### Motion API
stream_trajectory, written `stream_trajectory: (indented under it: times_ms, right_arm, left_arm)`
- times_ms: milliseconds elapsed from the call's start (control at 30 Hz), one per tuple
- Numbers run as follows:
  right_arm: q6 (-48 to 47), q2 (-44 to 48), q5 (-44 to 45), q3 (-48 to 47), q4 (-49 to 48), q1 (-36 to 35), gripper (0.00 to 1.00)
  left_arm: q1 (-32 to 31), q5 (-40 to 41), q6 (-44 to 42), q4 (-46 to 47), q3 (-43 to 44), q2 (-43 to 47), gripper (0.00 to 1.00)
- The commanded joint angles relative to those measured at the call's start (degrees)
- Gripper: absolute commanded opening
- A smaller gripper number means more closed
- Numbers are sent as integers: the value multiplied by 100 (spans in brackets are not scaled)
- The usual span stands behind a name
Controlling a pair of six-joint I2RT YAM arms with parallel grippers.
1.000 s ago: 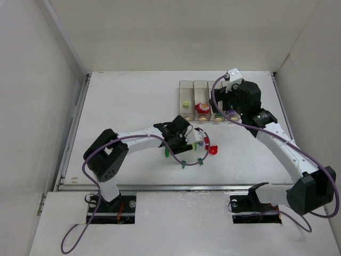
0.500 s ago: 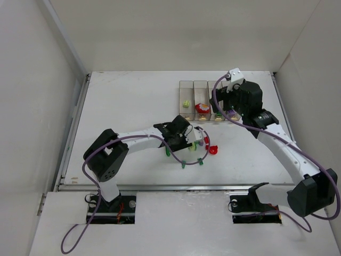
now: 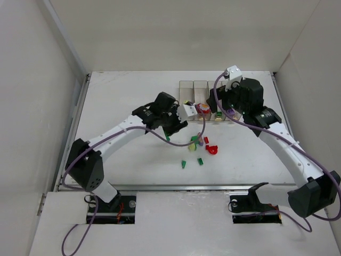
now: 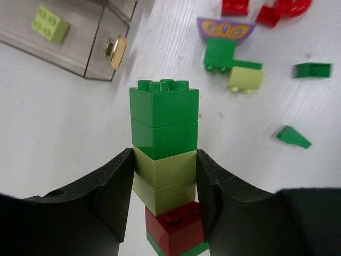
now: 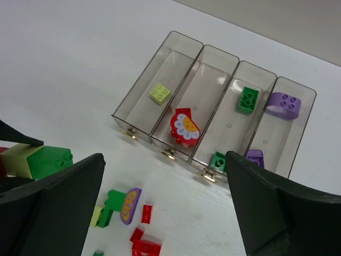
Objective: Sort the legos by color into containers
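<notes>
The left end effector (image 4: pixel 164 176) is clamped on a stacked clump of legos (image 4: pixel 164 114), two green bricks over pale yellow-green, then red, with green at the bottom, held just short of the knob end of the containers (image 5: pixel 238 61). The right end effector (image 5: pixel 164 159) hangs over that row, fingers spread wide, gripping nothing. The bins hold a yellow-green brick (image 5: pixel 160 94), a red flower-printed piece (image 5: pixel 184 128), green bricks (image 5: pixel 248 100) and purple pieces (image 5: pixel 282 104). Loose red pieces (image 4: pixel 266 10) and green bits (image 4: pixel 293 137) lie scattered on the counter (image 3: pixel 117 96).
</notes>
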State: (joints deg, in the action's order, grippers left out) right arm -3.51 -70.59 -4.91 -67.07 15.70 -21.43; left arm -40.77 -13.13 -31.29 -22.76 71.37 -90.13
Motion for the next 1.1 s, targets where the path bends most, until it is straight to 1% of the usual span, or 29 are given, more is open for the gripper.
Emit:
stream_trajectory:
  times_ms: [0, 33, 67, 133, 267, 300, 367, 400, 533, 600, 633, 700, 933, 1000, 1067]
  right_arm:
    - [70, 54, 34, -403, 214, -195, 100]
    - [70, 54, -71, -404, 266, -195, 100]
    - [70, 54, -420, -404, 266, -195, 100]
    - [70, 115, -826, -544, 328, -248, 100]
    - [70, 274, -2239, -422, 39, -327, 100]
    - [70, 361, -2930, -334, -110, -327, 100]
    - [149, 361, -3505, -193, -445, -327, 100]
    - [149, 361, -4091, -193, -445, -327, 100]
    - [272, 2, -5052, -420, -445, -327, 100]
    - [324, -165, -5309, -491, -507, -327, 100]
    - [324, -218, -5467, -491, -507, -327, 98]
    - [429, -332, -5468, -562, -507, -327, 97]
    - [544, -526, -5266, -562, -559, -327, 86]
    - [544, -526, -5266, -562, -560, -327, 81]
    - [544, -579, -5319, -623, -612, -327, 74]
  left_arm:
    - [-62, -795, -79, -395, 316, 504, 0]
    - [-62, -866, -140, -395, 377, 679, 0]
    - [-62, -919, -141, -317, 377, 776, 0]
    - [-62, -1025, 43, -11, 377, 978, 0]
    - [-62, -1192, 333, 499, 316, 1505, 0]
    - [-62, -1192, 395, 579, 255, 1568, 0]
    - [-114, -1192, 395, 658, 254, 1647, 0]
    - [-115, -1131, 395, 659, 254, 1647, 0]
    - [-168, -1061, 264, 598, 254, 1788, 0]
    - [-168, -1000, 202, 598, 254, 1840, 0]
    - [-168, -999, 202, 598, 254, 1841, 0]
    - [-168, -999, 202, 659, 193, 1902, 0]
    - [-220, -946, 325, 835, 87, 2008, 0]
    - [-220, -946, 325, 835, 87, 2008, 0]
    - [-220, -946, 325, 835, 87, 2008, 0]
